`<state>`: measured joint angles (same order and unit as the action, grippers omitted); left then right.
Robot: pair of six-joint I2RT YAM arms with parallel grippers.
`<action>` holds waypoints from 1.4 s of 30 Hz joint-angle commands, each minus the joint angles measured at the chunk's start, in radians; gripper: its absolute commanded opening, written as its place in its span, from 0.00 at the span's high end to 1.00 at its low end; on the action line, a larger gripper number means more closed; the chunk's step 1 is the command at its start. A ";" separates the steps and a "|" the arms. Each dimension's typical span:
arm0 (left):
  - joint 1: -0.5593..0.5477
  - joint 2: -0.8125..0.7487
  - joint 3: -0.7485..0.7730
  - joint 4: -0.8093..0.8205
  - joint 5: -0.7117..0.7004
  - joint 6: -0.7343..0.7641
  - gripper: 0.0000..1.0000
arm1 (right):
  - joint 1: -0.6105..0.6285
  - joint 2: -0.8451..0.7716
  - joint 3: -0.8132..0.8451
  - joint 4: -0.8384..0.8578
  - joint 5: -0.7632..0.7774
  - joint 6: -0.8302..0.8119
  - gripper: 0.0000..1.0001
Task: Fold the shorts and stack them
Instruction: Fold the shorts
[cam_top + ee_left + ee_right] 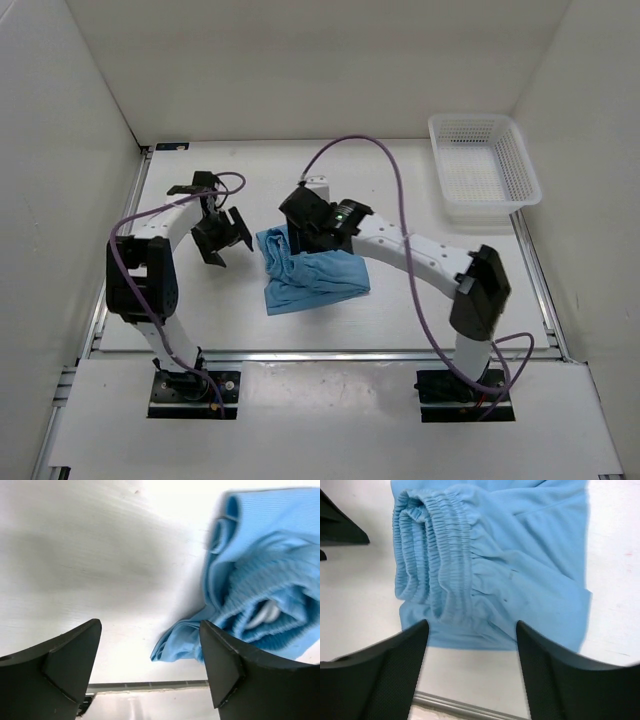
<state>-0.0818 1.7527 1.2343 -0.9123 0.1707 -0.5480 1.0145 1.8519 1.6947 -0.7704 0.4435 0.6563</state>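
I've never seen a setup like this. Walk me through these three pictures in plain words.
This is a robot with two arms bolted to the near edge of a table. The wide picture is taken from above and behind them: the left arm on the left, the right arm on the right. The other two pictures come from a camera on each wrist, so the dark wedges at the bottom are that arm's own jaws. Between the arms lies a pair of light-blue shorts, partly folded, gathered waistband showing. A white mesh basket stands at the far right. Both pairs of jaws stand open; nothing is held.
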 commanded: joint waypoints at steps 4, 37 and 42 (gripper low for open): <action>-0.015 -0.155 0.060 -0.048 -0.118 -0.020 0.35 | -0.025 -0.252 -0.202 0.020 0.118 0.083 0.63; -0.311 -0.045 0.599 -0.283 -0.194 0.102 0.04 | -0.255 -0.442 -0.317 -0.225 0.241 0.112 0.00; -0.231 -0.254 0.529 -0.283 -0.203 0.143 0.01 | -0.398 -0.545 -0.348 -0.225 0.251 0.083 0.00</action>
<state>-0.3611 1.6279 1.7981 -1.1297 0.0128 -0.4496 0.6792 1.3865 1.3350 -0.9554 0.6388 0.7578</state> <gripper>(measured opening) 0.985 0.998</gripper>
